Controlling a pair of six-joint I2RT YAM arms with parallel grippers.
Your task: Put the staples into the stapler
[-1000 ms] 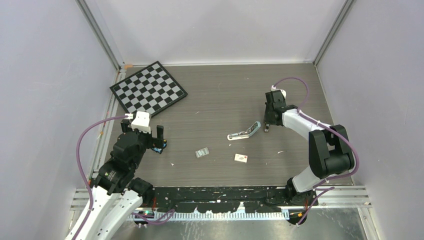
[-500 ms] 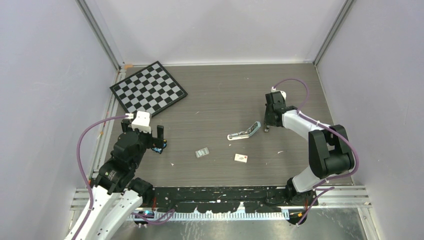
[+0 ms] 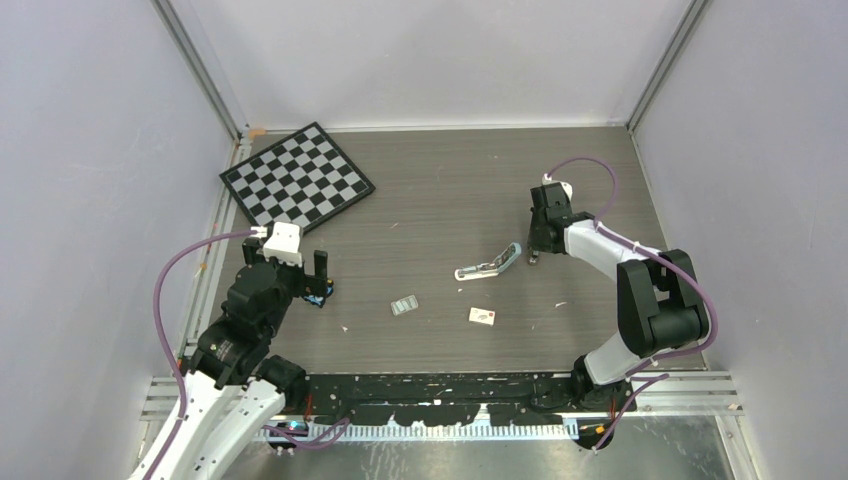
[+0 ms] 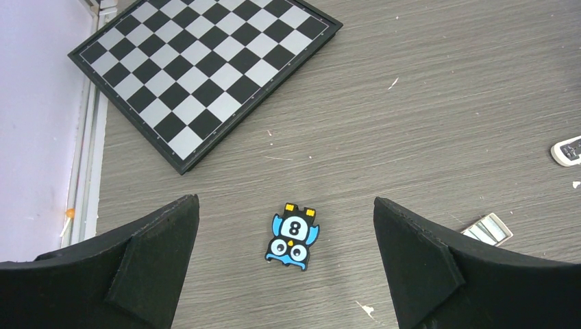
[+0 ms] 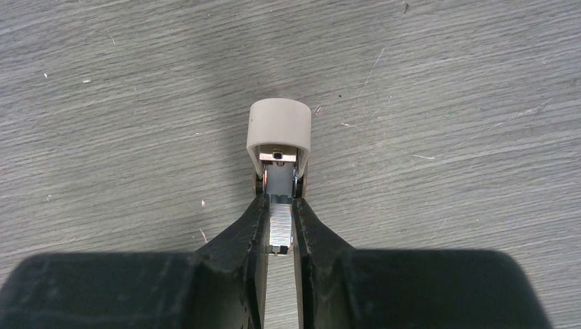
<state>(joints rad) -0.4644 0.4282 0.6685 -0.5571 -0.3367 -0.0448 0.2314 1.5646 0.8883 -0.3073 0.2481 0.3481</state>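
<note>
The stapler (image 3: 489, 264) lies open mid-table, its pale blue top swung up at the right end. My right gripper (image 3: 533, 257) is at that raised end. In the right wrist view it (image 5: 280, 200) is shut on a ribbed silvery strip of staples (image 5: 279, 232). The strip's front end meets the silver channel under a pale rounded cap (image 5: 278, 130), which looks like a separate, smaller stapler. More staples (image 3: 404, 306) lie in a small holder left of centre. My left gripper (image 3: 300, 270) hangs wide open and holds nothing (image 4: 286, 200).
A black-and-blue owl gadget (image 4: 293, 236) lies on the table between the left fingers. A chessboard (image 3: 298, 176) sits at the back left. A small white box with a red mark (image 3: 484, 316) lies in front of the stapler. Walls close in on three sides.
</note>
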